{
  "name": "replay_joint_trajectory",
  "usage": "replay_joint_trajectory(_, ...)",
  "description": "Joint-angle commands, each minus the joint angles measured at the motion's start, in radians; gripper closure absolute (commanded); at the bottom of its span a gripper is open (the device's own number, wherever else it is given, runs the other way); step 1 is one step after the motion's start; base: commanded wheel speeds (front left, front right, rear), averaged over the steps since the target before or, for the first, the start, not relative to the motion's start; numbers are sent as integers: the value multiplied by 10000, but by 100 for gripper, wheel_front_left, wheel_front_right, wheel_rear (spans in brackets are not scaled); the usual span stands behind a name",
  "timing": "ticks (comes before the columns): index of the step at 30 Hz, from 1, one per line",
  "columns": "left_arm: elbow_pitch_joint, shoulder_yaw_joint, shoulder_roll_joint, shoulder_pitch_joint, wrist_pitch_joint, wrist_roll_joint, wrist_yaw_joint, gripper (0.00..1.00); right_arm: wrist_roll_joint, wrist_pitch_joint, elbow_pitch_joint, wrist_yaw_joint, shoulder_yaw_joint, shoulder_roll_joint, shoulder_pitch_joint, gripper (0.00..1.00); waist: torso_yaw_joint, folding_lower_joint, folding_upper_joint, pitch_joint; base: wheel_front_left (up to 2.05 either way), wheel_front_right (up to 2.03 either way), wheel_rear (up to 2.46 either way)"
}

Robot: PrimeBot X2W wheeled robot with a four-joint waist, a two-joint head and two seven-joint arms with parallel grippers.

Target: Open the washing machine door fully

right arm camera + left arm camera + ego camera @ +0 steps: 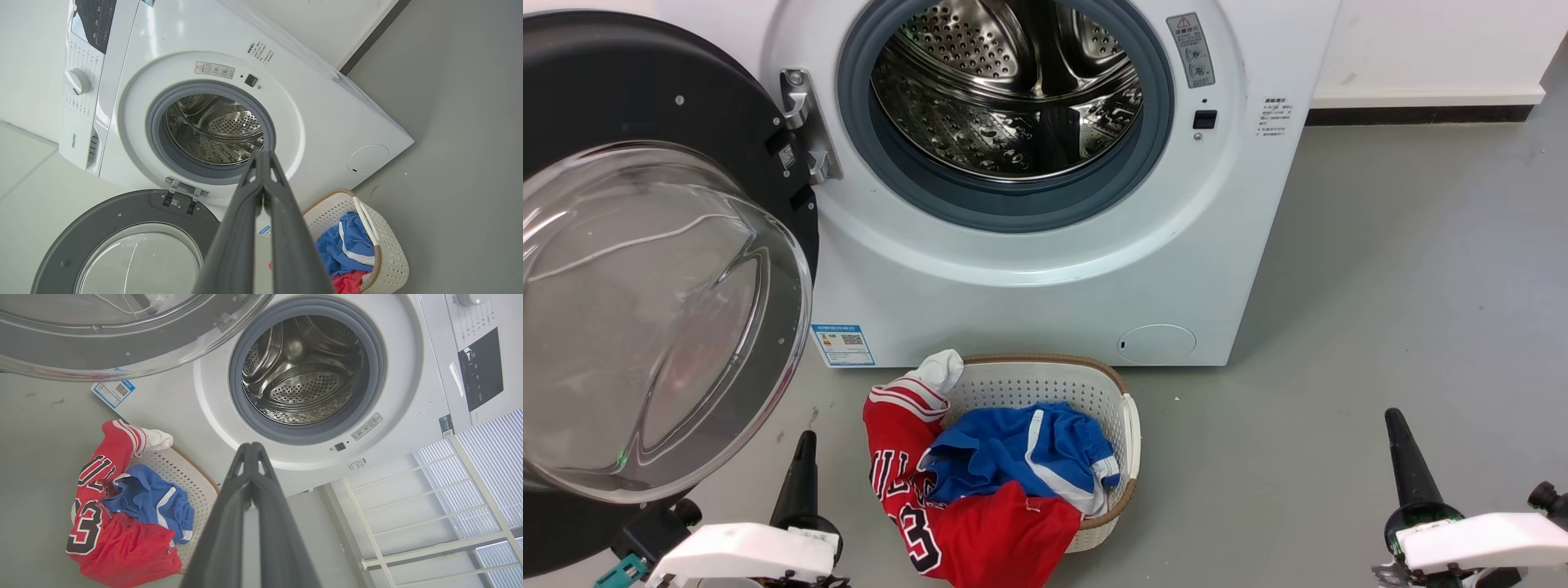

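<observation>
The white washing machine stands ahead with its steel drum exposed inside the grey gasket. The washing machine door, a black disc with a clear domed glass bowl, is swung wide to the left on its hinge. The door also appears in the right wrist view and in the left wrist view. My left gripper is low at the lower left, shut and holding nothing, just right of the door's lower rim. My right gripper is at the lower right, shut and empty, far from the machine.
A white laundry basket with a red jersey and blue shorts sits on the grey floor directly in front of the machine, between my arms. Open floor lies to the right. A white wall with a dark skirting runs behind.
</observation>
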Motion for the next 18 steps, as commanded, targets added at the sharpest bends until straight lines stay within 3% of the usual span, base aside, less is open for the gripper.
replay_joint_trajectory(1, -62, 49, 5, -231, 78, -281, -38, 100, 269, 38, -13, 1, -36, -70, -238, 100, 2, 0, 0, 1, 0, 0, 0)
replay_joint_trajectory(18, 151, 186, 4, -554, 557, -2225, -153, 100, 2118, 531, 308, 1, -169, -64, -593, 100, 36, 0, 0, 23, 0, 0, 0)
